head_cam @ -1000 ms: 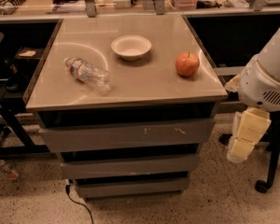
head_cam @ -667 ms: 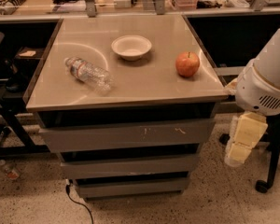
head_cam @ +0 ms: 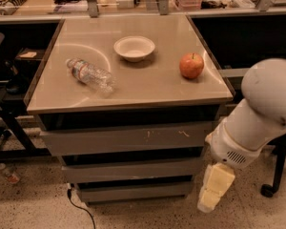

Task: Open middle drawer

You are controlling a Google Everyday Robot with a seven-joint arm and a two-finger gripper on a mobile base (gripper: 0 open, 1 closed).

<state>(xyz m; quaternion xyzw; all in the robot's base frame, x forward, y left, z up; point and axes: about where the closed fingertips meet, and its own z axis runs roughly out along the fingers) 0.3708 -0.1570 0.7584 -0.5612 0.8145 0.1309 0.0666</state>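
The plain grey middle drawer front (head_cam: 131, 168) is found uncovered along its whole width, and open speckled floor (head_cam: 143, 216) is seen on its near side. The cream two-finger gripper (head_cam: 207, 203) is hung low at the cabinet's near right corner, just beside the drawer fronts' right ends, with the bulky white arm (head_cam: 260, 116) above it. A black cable (head_cam: 81, 208) is laid across the floor at the near left.

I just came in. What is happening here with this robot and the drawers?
A robot arm is at the right side of a grey cabinet. Its claw hangs low beside the cabinet's right front corner, apart from the fronts. The middle drawer looks shut and is not yet touched. On top are a bowl, an apple and a water bottle lying on its side.
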